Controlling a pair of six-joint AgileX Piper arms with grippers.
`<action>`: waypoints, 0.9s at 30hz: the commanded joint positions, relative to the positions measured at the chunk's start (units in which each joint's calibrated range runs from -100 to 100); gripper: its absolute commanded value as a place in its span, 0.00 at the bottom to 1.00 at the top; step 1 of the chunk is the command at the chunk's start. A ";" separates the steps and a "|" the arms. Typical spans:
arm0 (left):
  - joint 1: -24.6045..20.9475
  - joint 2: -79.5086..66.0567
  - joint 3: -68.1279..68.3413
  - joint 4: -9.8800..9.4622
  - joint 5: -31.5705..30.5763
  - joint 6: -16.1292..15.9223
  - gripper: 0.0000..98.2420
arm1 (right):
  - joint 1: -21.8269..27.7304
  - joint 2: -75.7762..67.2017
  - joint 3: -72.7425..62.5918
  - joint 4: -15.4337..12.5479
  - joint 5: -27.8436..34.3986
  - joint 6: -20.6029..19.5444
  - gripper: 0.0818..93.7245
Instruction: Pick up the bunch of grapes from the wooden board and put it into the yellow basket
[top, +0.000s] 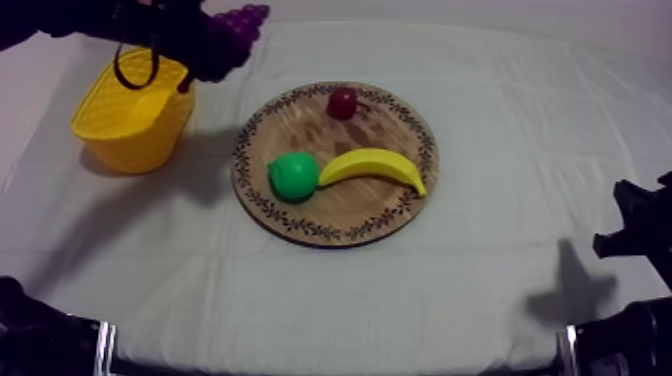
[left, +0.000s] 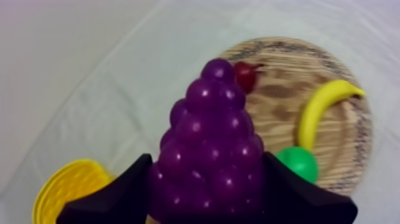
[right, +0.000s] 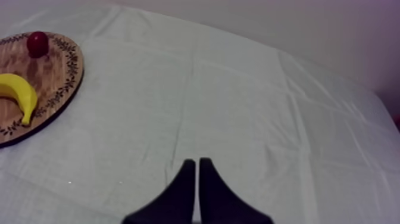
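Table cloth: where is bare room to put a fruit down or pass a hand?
Free: the wide cloth right of the wooden board, and the strip between the board and the table's near edge. Crowded: the far left, where the left gripper holds the grapes near the yellow basket.

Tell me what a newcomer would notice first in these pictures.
The purple bunch of grapes stands out, gripped by the left gripper and held in the air near the yellow basket, not yet in it. Next comes the round wooden board at the table's middle, carrying a banana, a green pear and a small red fruit. The right gripper rests shut over bare cloth, apart from the board.
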 joint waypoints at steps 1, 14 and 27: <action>-3.00 -0.43 0.59 -0.71 0.36 1.24 0.50 | 0.00 -0.02 -0.01 0.01 -0.04 0.02 0.00; -14.49 -0.84 6.28 -3.40 -0.70 3.53 0.50 | 0.00 -0.02 -0.01 0.01 -0.04 0.02 0.00; -19.08 4.54 1.94 -5.13 -0.43 6.04 0.51 | 0.00 -0.02 -0.01 0.01 -0.04 0.02 0.00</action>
